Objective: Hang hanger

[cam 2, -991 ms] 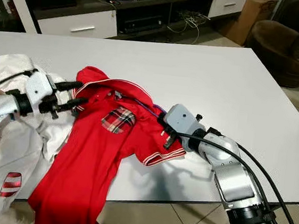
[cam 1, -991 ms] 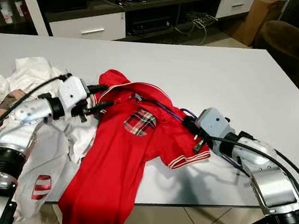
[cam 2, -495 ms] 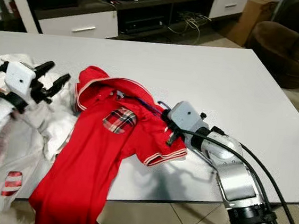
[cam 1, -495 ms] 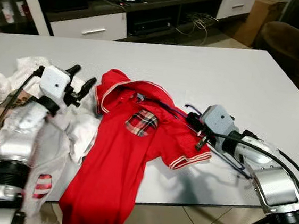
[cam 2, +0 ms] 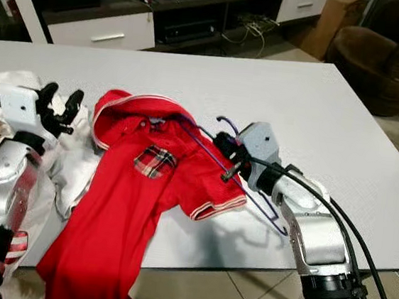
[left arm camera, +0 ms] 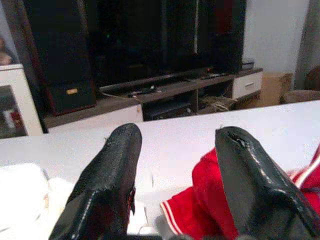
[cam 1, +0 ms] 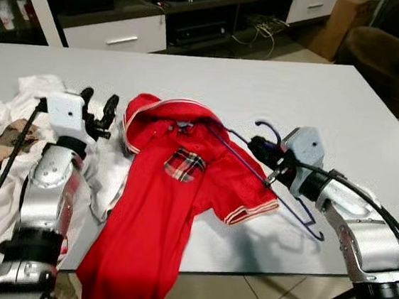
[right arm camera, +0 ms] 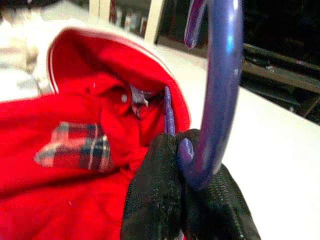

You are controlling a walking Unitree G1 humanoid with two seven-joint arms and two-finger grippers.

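Note:
A red polo shirt [cam 1: 172,204] with a plaid pocket lies on the white table [cam 1: 263,85], its hem hanging over the front edge. A purple hanger [cam 1: 291,198] has one arm running into the shirt's collar and the other sticking out past the sleeve. My right gripper [cam 1: 263,153] is shut on the hanger [right arm camera: 220,75] just below its hook, right of the shirt. My left gripper [cam 1: 98,97] is open and holds nothing. It is raised a little left of the collar, above white clothes, with the red collar [left arm camera: 210,200] showing between its fingers.
A heap of white clothes [cam 1: 41,97] lies at the table's left end and droops over the edge. Beyond the table stand a low TV cabinet [cam 1: 125,38] and a brown armchair [cam 1: 394,63]. The table's far right end is bare.
My left gripper has drawn back from the shirt's shoulder, moving left and up. My right gripper has turned and lifted the hanger a little, baring its hook and outer arm.

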